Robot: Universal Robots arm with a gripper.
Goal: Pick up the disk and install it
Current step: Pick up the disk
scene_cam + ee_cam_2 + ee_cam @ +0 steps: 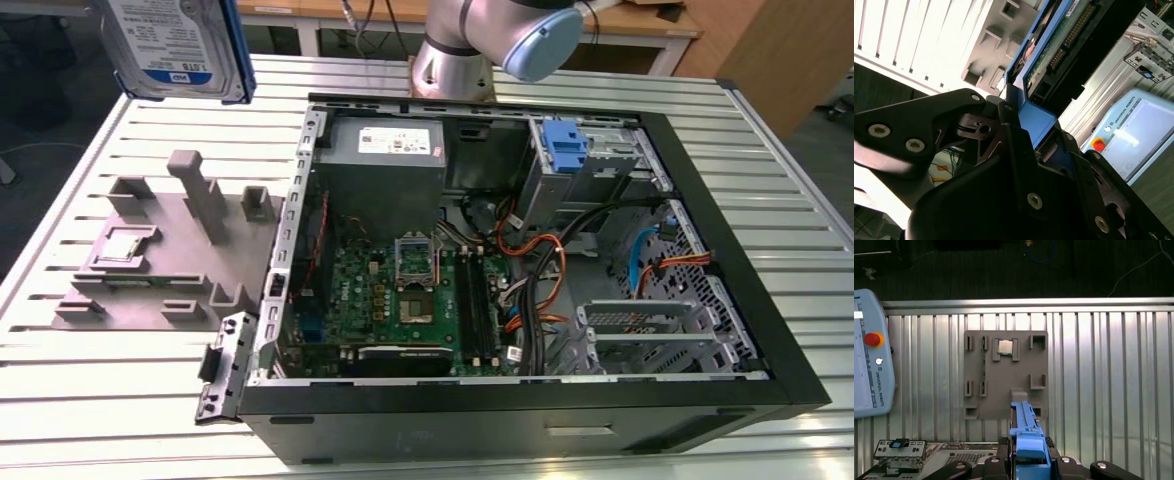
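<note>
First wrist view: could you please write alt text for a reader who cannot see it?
The gripper holds the disk edge-on by its blue rail, above a slatted metal table. On the table lies a grey fixture with a small chip in one pocket, and beside it a pendant with a red button.

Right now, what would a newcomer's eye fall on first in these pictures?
The disk, with its white-and-blue label, hangs in the air at the exterior view's upper left, clamped by the tool on its blue rail. On the slatted table lie a grey fixture plate and the open computer case.
</note>
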